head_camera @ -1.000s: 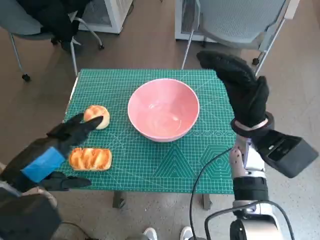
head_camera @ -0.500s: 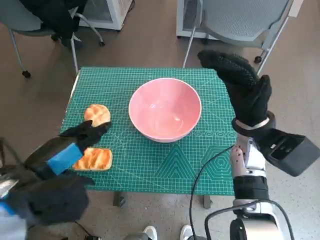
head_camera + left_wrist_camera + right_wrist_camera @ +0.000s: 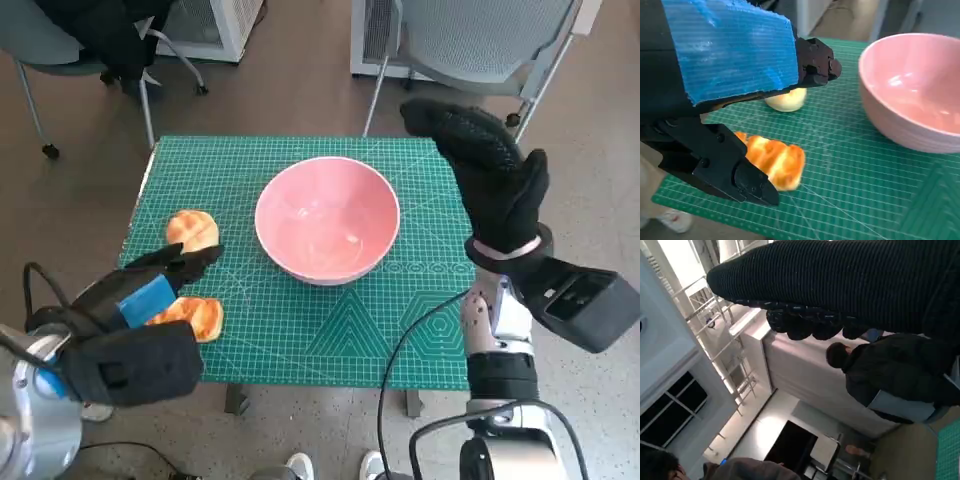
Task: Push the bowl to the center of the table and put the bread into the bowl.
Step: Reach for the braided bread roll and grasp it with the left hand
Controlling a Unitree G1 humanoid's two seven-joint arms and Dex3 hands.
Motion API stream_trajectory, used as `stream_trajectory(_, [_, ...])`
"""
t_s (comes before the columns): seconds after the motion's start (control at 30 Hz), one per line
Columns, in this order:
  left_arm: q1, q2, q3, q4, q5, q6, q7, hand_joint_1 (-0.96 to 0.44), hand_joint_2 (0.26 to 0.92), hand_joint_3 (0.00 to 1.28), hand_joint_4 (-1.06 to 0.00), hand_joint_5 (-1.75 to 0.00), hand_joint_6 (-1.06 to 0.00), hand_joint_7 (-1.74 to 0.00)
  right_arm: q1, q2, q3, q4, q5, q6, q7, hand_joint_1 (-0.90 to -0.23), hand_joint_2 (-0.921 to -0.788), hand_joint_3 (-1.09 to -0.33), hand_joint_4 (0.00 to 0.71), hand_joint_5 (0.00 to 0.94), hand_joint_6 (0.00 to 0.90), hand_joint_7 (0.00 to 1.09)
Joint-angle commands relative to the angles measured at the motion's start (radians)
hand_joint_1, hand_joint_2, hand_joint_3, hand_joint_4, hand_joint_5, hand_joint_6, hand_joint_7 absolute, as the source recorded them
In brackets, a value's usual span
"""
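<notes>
A pink bowl (image 3: 327,218) (image 3: 917,87) sits near the middle of the green cutting mat (image 3: 330,330). A golden, striped bread loaf (image 3: 196,315) (image 3: 774,158) lies near the mat's front left corner, and a round bun (image 3: 194,229) (image 3: 786,99) lies behind it. My left hand (image 3: 140,290) (image 3: 730,95) hovers over the loaf with its fingers spread and nothing in it. My gloved right hand (image 3: 485,175) (image 3: 840,285) is raised to the right of the bowl, fingers extended, empty.
Two chairs (image 3: 470,45) stand on the floor behind the table, one at each far corner. The right wrist view points upward at a room and a seated person (image 3: 890,375). A cable (image 3: 400,350) hangs at the mat's front right.
My left hand has moved down and now covers part of the loaf. The bowl, the bun and my right hand stay where they were.
</notes>
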State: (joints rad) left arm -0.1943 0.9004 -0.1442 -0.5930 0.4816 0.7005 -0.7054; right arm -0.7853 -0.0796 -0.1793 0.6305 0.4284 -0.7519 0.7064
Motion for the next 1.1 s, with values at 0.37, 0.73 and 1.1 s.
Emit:
stream_trajectory(0.37, [-0.044,-0.016,-0.075,0.083,0.091,0.017,-0.004,-0.05,0.683,0.01,-0.09,0.00,-0.23,-0.01,0.021,-0.006,0.002,-0.004,-0.004,0.017,0.005,-0.697,-0.921,-0.828,0.052,0.004,-0.001,0.24])
stream_trajectory(0.73, [-0.056,-0.024,-0.113,0.137,0.157,0.018,-0.011,-0.10,0.688,0.01,-0.10,0.00,-0.24,-0.01,0.019,-0.003,0.002,0.002,-0.003,0.021,0.007,-0.697,-0.921,-0.829,0.053,0.004,-0.001,0.24])
stream_trajectory(1.1, [-0.066,-0.050,-0.152,0.196,0.204,0.021,-0.025,-0.13,0.691,0.01,-0.10,0.00,-0.25,-0.01,0.021,0.001,0.005,-0.006,0.000,0.034,0.005,-0.696,-0.921,-0.824,0.054,0.003,-0.001,0.24])
